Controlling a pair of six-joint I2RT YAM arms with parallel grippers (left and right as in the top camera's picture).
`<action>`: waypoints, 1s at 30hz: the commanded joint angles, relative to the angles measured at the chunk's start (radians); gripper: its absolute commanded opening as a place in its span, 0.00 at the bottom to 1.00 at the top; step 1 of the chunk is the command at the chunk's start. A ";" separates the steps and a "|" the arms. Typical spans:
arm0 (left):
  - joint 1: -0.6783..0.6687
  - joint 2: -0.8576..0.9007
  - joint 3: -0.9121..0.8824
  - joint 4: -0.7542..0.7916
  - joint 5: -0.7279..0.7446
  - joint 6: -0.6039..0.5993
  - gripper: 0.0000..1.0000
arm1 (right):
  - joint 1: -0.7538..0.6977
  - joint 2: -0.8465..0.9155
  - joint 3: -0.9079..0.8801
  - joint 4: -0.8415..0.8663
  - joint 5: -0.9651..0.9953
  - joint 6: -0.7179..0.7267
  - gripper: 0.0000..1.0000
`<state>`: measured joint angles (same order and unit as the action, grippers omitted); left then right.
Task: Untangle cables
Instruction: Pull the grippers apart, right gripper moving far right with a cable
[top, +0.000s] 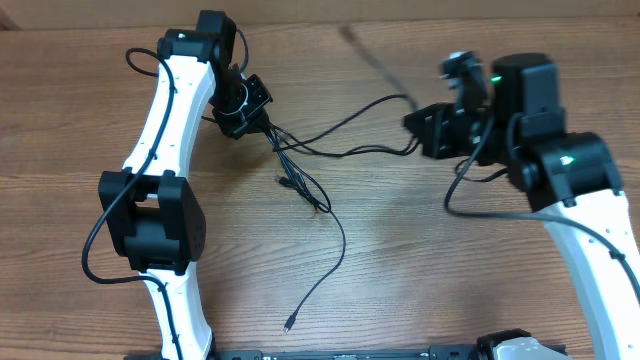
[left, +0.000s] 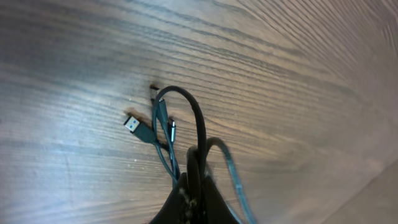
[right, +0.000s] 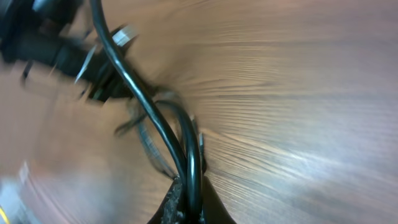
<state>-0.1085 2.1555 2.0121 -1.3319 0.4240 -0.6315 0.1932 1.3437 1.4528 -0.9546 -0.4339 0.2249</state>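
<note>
Left gripper (top: 262, 118) was clamped shut on the cables (left: 201, 130) at ten o'clock. Right gripper (top: 412, 128) pinched them at two. A loose plug (top: 289, 323) lay at six.

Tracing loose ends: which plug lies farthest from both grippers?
The lone plug at the trailing strand's tip; the other plugs cluster by the left gripper.

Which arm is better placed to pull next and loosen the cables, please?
Probably the right: the right fingers are shut on cables running across to the tangle, which lies close beside the left fingers, so those can anchor.
</note>
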 joint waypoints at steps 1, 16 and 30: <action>0.011 -0.031 0.027 0.005 0.019 0.188 0.04 | -0.100 -0.018 0.033 -0.021 0.044 0.253 0.04; 0.018 -0.032 0.100 0.008 0.410 0.634 0.04 | -0.272 -0.018 0.033 -0.187 0.231 0.481 0.15; 0.017 -0.032 0.613 -0.021 0.667 0.657 0.04 | -0.269 -0.016 0.032 -0.237 0.076 0.474 0.41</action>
<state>-0.0975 2.1555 2.5187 -1.3548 0.9562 -0.0059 -0.0769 1.3437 1.4528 -1.1950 -0.2726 0.7021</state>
